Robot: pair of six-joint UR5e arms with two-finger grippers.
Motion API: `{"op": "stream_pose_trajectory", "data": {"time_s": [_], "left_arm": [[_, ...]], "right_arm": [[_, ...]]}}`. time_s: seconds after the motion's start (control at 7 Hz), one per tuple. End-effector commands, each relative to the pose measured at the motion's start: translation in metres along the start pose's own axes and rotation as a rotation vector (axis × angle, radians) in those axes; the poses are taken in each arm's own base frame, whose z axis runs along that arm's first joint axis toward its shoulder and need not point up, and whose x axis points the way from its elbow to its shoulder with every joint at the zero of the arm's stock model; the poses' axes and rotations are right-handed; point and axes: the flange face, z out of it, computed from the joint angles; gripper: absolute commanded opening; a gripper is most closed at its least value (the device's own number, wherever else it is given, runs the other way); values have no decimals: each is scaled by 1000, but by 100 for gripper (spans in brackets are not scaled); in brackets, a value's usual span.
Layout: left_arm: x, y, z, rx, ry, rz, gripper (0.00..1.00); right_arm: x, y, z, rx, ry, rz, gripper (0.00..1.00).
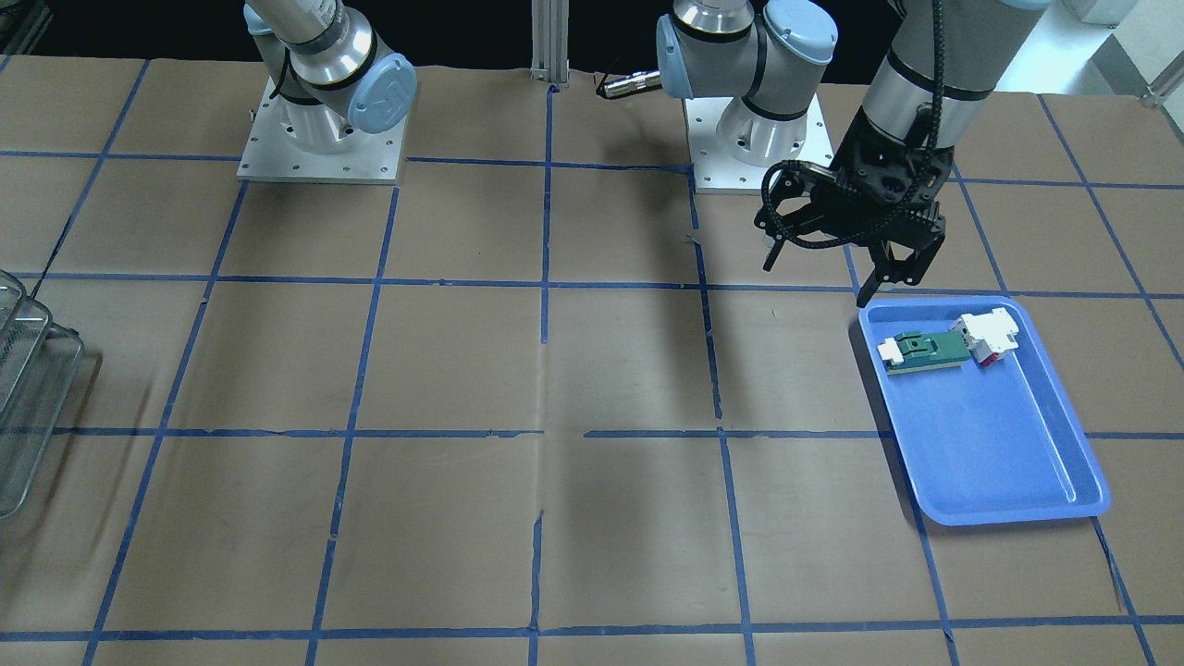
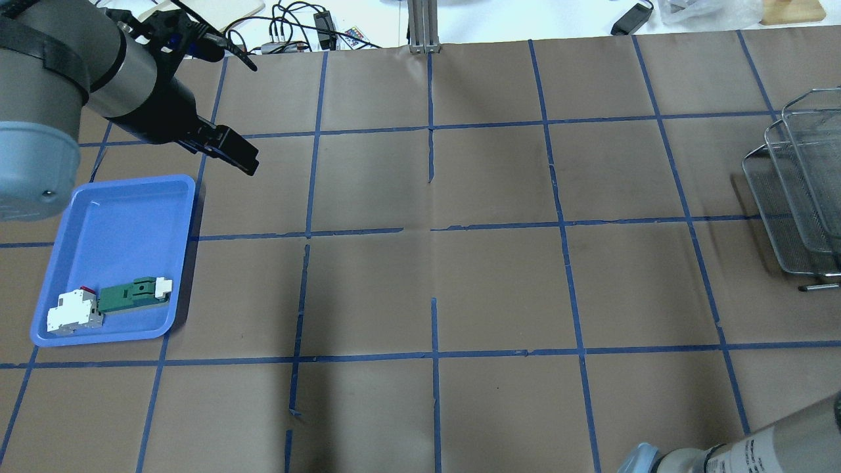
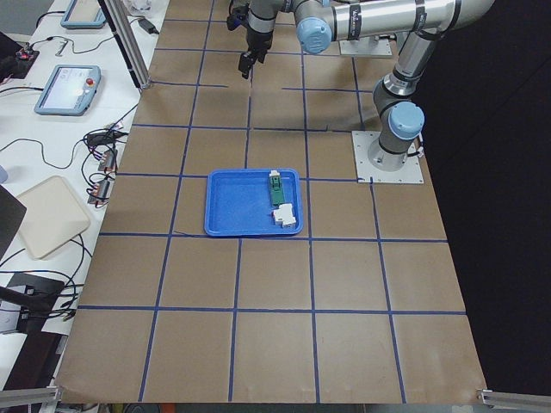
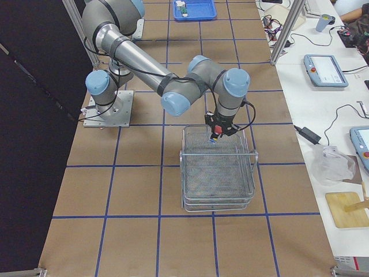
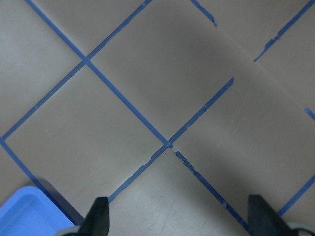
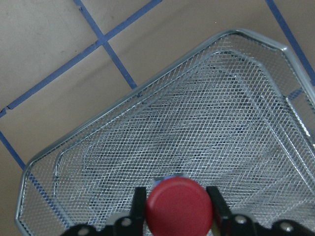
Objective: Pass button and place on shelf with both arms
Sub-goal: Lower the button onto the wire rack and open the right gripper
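My right gripper [image 6: 177, 196] is opening around the button [image 6: 178, 209], whose round red cap shows between the black fingers. The button is above the far end of the wire mesh shelf [image 6: 221, 113]. The exterior right view shows the right gripper [image 4: 214, 134] over the shelf's [image 4: 218, 173] top tier. My left gripper [image 5: 179, 216] is open and empty above bare table, with the blue tray's corner just beside it. In the front-facing view the left gripper [image 1: 893, 277] hangs just beyond the tray's far edge.
A blue tray [image 1: 999, 444] holds a green-and-white connector part [image 1: 925, 350] and a white block [image 1: 990, 335]. The shelf [image 2: 801, 184] stands at the table's right end in the overhead view. Blue tape lines grid the brown table.
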Motion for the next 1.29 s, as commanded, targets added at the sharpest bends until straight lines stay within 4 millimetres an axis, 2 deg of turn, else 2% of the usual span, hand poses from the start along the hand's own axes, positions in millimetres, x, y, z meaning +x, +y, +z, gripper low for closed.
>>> {"op": "stream_pose_trajectory", "data": {"time_s": [0.0, 0.14, 0.29, 0.43, 0.57, 0.71, 0.86, 1.0, 1.14], "left_arm": [[48, -10, -5, -45, -8, -170, 100], [63, -16, -6, -72, -40, -242, 100], [66, -19, -9, -76, -45, -290, 100], [67, -19, -11, -92, -44, -313, 100], [70, -15, -16, -92, -45, -336, 100], [70, -15, -13, -91, -42, -344, 100], [71, -9, -13, -90, -42, -335, 100], [69, -10, -12, -88, -43, -339, 100], [68, -10, -12, -88, -44, -339, 100]], "right_arm": [[0, -1, 5, 19, -19, 5, 83], [1, -1, 7, 21, -22, 4, 83], [-1, -1, 2, 21, -16, 8, 83], [-7, -7, -7, 19, -12, 11, 84], [-21, -14, -24, 29, -18, 89, 87], [-30, -53, -28, 24, -18, 177, 91], [-55, -129, -38, -2, 3, 187, 92], [-100, -204, -52, -56, 35, 274, 92], [-149, -257, -67, -58, 28, 385, 95]]}}
